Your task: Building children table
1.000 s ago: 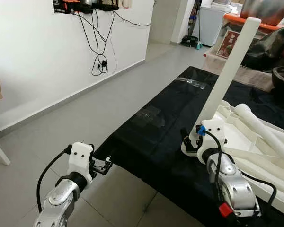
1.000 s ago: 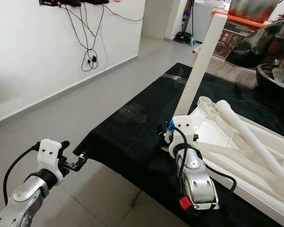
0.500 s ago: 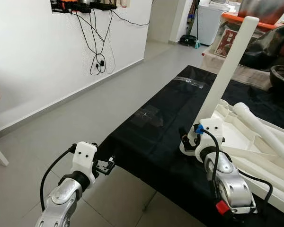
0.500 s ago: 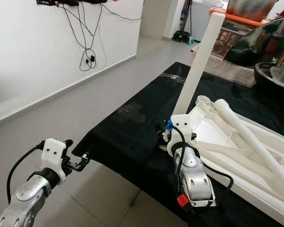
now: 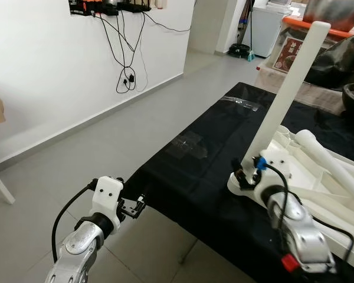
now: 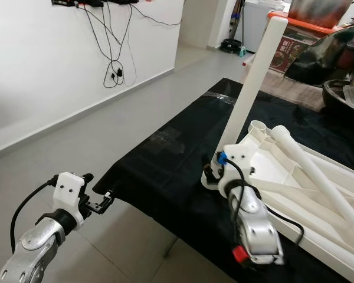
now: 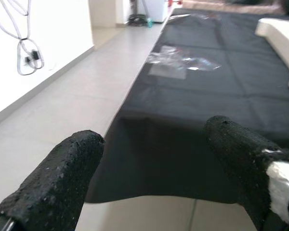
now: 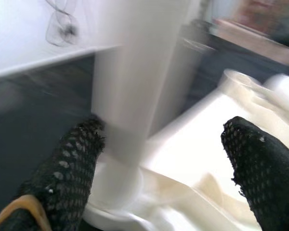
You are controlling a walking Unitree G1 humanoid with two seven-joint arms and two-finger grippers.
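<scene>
A white children's table top (image 5: pixel 336 203) lies upside down on a black cloth (image 5: pixel 212 153). One white leg (image 5: pixel 286 88) stands upright in its near corner socket. One more loose leg lies across the underside. My right gripper (image 5: pixel 242 175) sits at the foot of the upright leg, open. In the right wrist view its fingers (image 8: pixel 67 168) stand either side of that leg (image 8: pixel 135 72), apart from it. My left gripper (image 5: pixel 133 206) hovers open and empty over the floor by the cloth's near left corner (image 7: pixel 135 187).
Clear tape patches (image 5: pixel 189 144) lie on the cloth. A white wall with hanging cables (image 5: pixel 127 59) runs along the left. A chair leg (image 5: pixel 0 188) stands at far left. Boxes and dark bags (image 5: pixel 336 53) crowd the back right. Grey floor tiles (image 5: pixel 106 141) lie between wall and cloth.
My right arm has shifted slightly right, its gripper staying at the leg's foot. The left gripper has hardly moved. The camera moved a little.
</scene>
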